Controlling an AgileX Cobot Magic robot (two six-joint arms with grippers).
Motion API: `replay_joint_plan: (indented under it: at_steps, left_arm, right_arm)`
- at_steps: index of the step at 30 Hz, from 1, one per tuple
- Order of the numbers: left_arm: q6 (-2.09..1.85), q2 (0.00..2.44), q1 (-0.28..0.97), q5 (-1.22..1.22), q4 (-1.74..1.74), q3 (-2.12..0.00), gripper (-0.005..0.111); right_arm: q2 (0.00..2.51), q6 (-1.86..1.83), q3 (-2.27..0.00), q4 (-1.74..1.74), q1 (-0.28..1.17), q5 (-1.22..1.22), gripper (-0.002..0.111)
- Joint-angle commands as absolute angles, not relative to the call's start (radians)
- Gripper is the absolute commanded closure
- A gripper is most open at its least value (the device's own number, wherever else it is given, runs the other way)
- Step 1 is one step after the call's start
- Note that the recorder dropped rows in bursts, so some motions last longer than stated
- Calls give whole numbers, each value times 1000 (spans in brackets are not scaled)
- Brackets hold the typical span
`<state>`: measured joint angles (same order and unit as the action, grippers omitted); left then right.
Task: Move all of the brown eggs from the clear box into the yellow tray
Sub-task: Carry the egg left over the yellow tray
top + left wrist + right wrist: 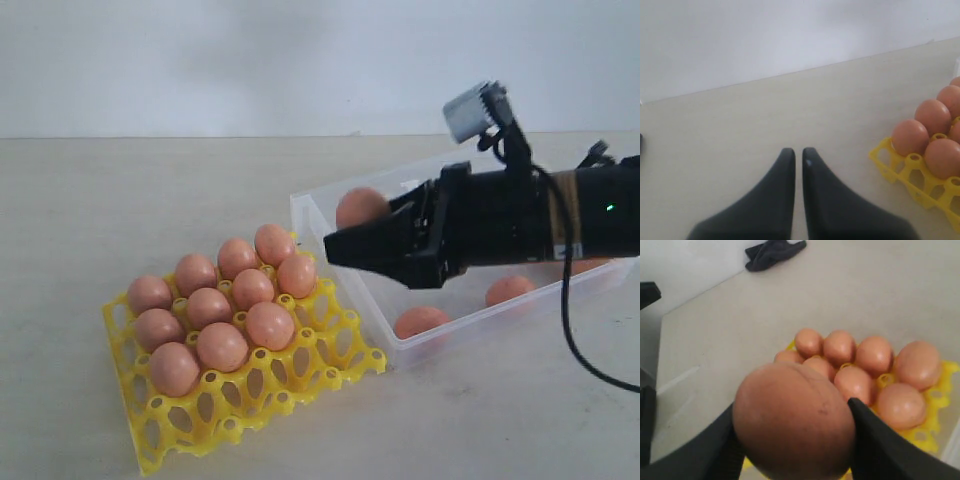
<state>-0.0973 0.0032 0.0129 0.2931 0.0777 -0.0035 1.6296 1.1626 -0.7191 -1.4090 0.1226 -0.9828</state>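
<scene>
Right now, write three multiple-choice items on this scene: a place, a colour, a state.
1. In the exterior view the yellow tray lies: A left of the clear box; B inside it; C right of it.
2. The eggs in the tray are: A white; B brown; C blue.
3. The right gripper is: A open and empty; B shut on a brown egg; C out of view.
Answers: A, the tray sits left of the box; B, all look brown; B, the egg fills its jaws.
</scene>
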Motion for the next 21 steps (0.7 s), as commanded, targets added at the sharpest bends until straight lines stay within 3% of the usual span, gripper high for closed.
replay_joint_plan:
  at_steps: [1,9,16,21]
  left_arm:
    - [-94,0,21,293,76,0,103]
    - [-94,0,21,293,76,0,103]
    - [-94,0,21,293,76,0,103]
    - [-94,0,21,293,76,0,103]
  right_arm:
    - [1754,1166,-742,-1409,150,-1126,109]
    - [1855,1169,-762,-1389,160,-1121,109]
    - [1931,1195,-909,-1370,294,-781,109]
    - [1953,1191,-910,-1284,299,-696,109]
